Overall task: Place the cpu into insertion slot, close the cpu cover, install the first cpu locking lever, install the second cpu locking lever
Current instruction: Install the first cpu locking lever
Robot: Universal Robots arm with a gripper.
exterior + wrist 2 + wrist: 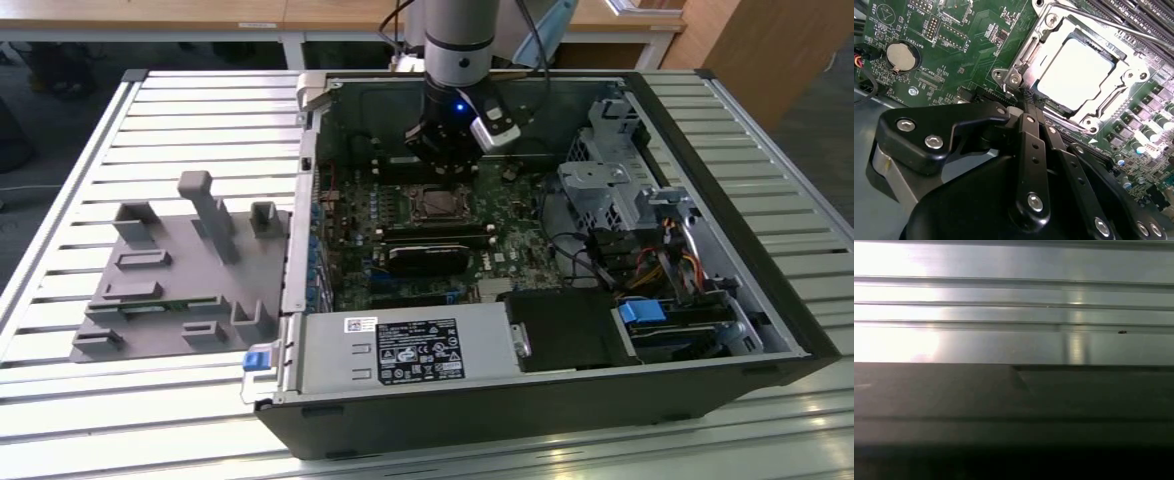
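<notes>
We see the cpu (1077, 73) seated in its socket on the motherboard (959, 55), the cpu cover (1054, 37) lying closed around it. Our gripper (1026, 107) hovers just beside the socket's corner, fingers pressed together, pinching nothing.

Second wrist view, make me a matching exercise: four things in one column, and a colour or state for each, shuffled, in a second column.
Things:
1. cpu
2. cpu cover
3. coin battery
4. gripper

States:
A. round, silvery, sitting in a holder on the green board
B. black, fingers together beside the socket's edge
C. pale metal top, lying flat in the socket
D. silvery frame, down around the chip

Pairs: 1-C, 2-D, 3-A, 4-B
</notes>
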